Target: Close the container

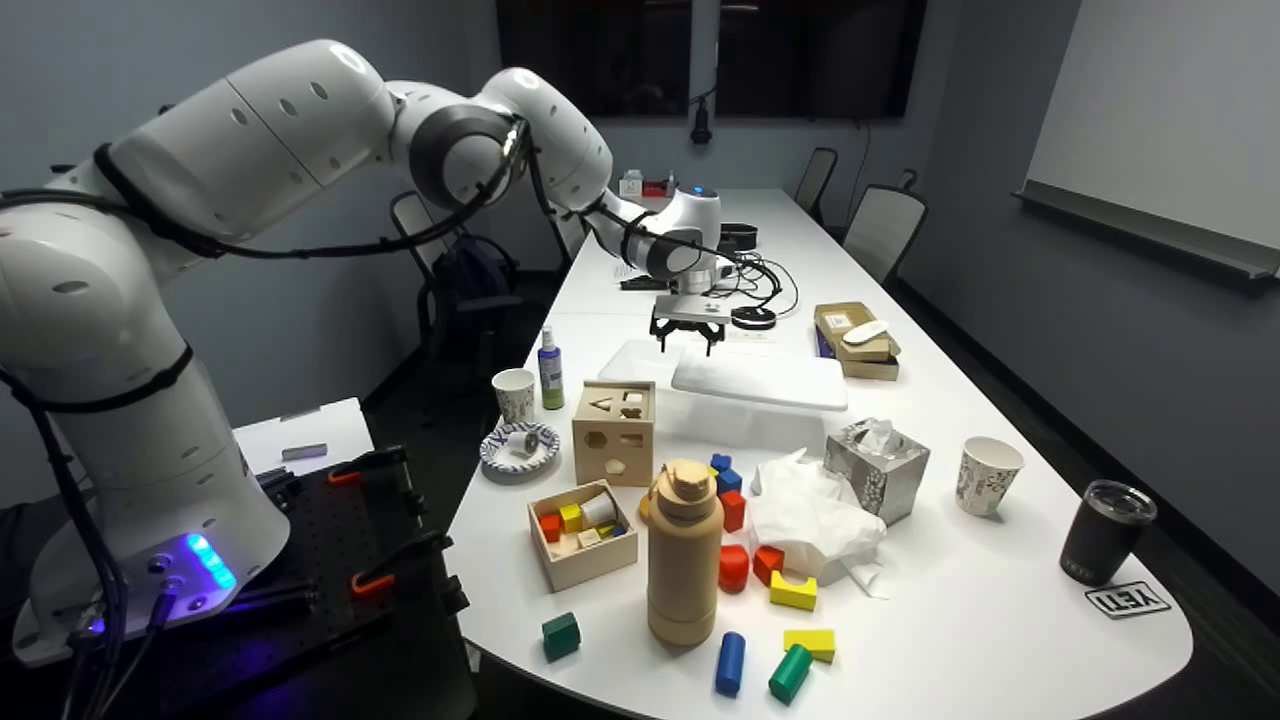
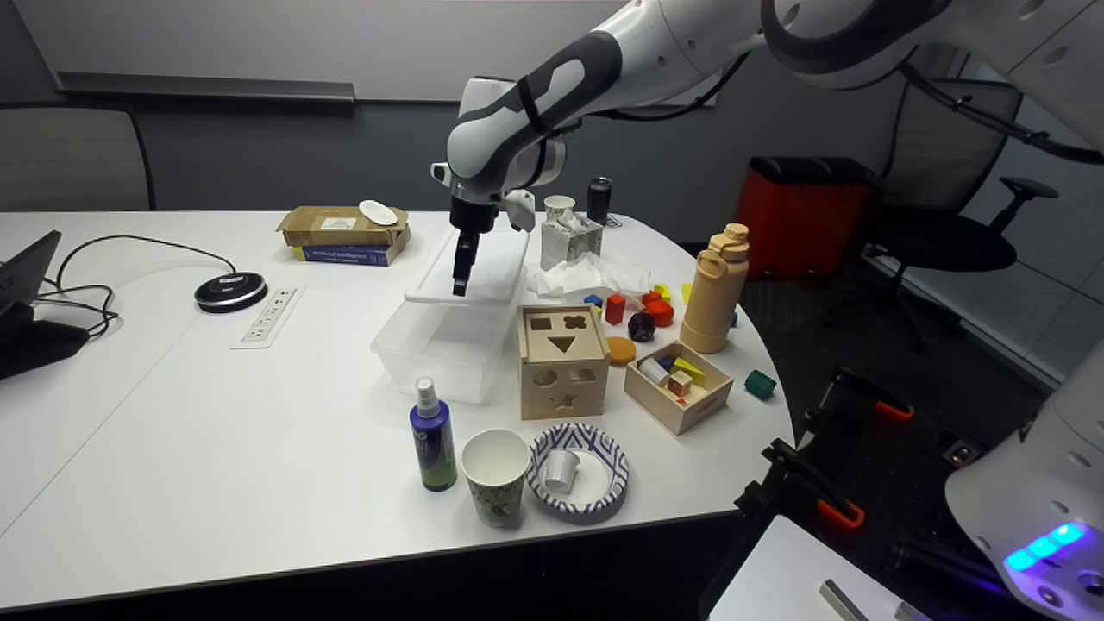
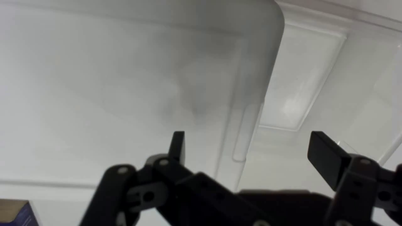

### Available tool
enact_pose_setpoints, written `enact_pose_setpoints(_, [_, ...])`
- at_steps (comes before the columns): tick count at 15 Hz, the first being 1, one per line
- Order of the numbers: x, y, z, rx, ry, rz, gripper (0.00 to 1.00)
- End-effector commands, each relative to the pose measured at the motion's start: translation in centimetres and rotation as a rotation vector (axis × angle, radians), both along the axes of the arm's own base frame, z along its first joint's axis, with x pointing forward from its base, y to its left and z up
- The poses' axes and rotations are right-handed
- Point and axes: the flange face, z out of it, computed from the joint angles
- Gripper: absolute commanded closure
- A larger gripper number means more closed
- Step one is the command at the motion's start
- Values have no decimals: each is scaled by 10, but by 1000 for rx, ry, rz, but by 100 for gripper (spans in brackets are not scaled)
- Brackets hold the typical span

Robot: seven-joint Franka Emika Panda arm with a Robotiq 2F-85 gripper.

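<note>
The container is a low, translucent white rectangular box on the table, in both exterior views [image 1: 735, 425] [image 2: 435, 366] and in the wrist view [image 3: 333, 103]. Its flat white lid [image 1: 775, 380] lies shifted over one part of it, so the other part is uncovered. The lid also shows in an exterior view [image 2: 496, 267] and fills the left of the wrist view [image 3: 125, 94]. My gripper [image 1: 686, 348] is open and empty, pointing down above the lid's edge. In the wrist view the gripper [image 3: 246, 147] has one finger over the lid and one over the uncovered part. Contact is unclear.
A wooden shape cube [image 2: 562, 371], a spray bottle [image 2: 433, 440] and a paper cup [image 2: 496, 479] stand beside the container. A tissue box [image 1: 877, 470] and crumpled tissue [image 1: 810, 510] lie near it. Cardboard boxes on a book [image 1: 855, 340], a tan bottle [image 1: 685, 560] and loose blocks stand around.
</note>
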Motion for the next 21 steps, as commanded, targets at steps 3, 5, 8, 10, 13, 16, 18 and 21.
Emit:
enact_pose_setpoints(3, [4,12,-22,8,43,1,0])
enact_pose_setpoints(5, [0,14,-32,-3,64,2,0])
enact_pose_setpoints(8, [-6,21,-39,-7,89,22,0])
enact_pose_setpoints(10, [-11,29,-40,1,115,31,0])
enact_pose_setpoints(13, [-20,41,-42,8,166,55,0])
enact_pose_setpoints(16, [-27,53,-44,11,207,75,0])
enact_pose_setpoints(18, [-29,58,-46,12,221,84,0])
enact_pose_setpoints(21, [-31,64,-46,14,235,93,0])
